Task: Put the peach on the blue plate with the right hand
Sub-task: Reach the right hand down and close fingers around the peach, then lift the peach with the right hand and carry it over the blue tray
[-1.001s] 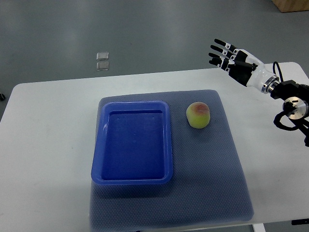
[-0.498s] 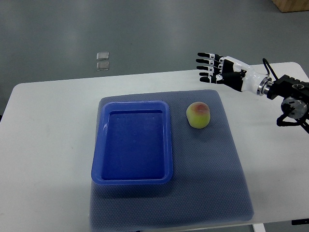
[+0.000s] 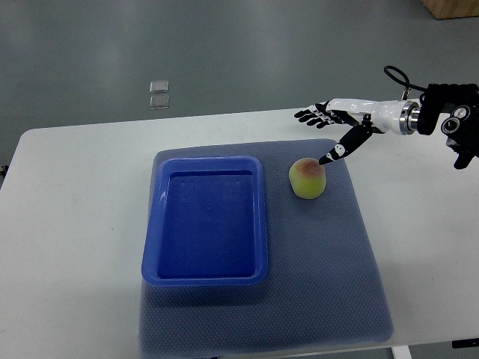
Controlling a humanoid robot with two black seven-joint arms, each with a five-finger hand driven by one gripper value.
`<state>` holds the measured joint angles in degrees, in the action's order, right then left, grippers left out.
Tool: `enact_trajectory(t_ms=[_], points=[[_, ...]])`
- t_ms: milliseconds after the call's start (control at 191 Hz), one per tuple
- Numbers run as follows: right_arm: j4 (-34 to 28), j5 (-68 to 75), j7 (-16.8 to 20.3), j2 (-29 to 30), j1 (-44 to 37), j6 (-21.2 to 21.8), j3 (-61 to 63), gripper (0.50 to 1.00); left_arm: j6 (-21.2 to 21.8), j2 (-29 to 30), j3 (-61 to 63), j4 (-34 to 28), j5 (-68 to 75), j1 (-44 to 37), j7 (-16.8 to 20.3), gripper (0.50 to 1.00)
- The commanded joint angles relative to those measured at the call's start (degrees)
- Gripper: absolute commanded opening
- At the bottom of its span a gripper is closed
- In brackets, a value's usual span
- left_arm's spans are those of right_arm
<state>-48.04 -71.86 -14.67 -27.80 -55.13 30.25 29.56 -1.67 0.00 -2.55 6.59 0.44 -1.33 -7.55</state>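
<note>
Fingers spread on my right hand [image 3: 335,127], thumb tip just beside round yellow-green peach [image 3: 307,178] w/ red blush; blue rectangular plastic plate [image 3: 208,218] sat left.

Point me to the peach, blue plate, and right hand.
peach [image 3: 307,178], top view, middle of the fruit.
blue plate [image 3: 209,273], top view, near rim.
right hand [image 3: 334,126], top view, middle of the hand, fingers spread.
</note>
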Motion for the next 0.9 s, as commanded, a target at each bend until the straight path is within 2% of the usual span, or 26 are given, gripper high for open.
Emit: enact_trajectory(t_ms=[0, 273, 535, 897], points=[[0.0, -7.1, 0.0, 0.6, -1.6, 0.1, -1.9, 0.926, 0.0, 0.0, 0.0, 0.0, 0.0, 0.0, 0.0, 1.0], [0.0, -10.4, 0.4, 1.3, -5.8, -0.7, -10.9, 0.926, 0.0, 0.0, 0.0, 0.0, 0.0, 0.0, 0.0, 1.0], [1.0, -10.9, 0.5, 4.7, -5.2, -2.4, -11.2, 0.924, 0.0, 0.0, 0.0, 0.0, 0.0, 0.0, 0.0, 1.0], [1.6, -11.5, 0.5, 5.2, -4.4, -4.0, -13.2, 0.921, 0.0, 0.0, 0.0, 0.0, 0.0, 0.0, 0.0, 1.0]])
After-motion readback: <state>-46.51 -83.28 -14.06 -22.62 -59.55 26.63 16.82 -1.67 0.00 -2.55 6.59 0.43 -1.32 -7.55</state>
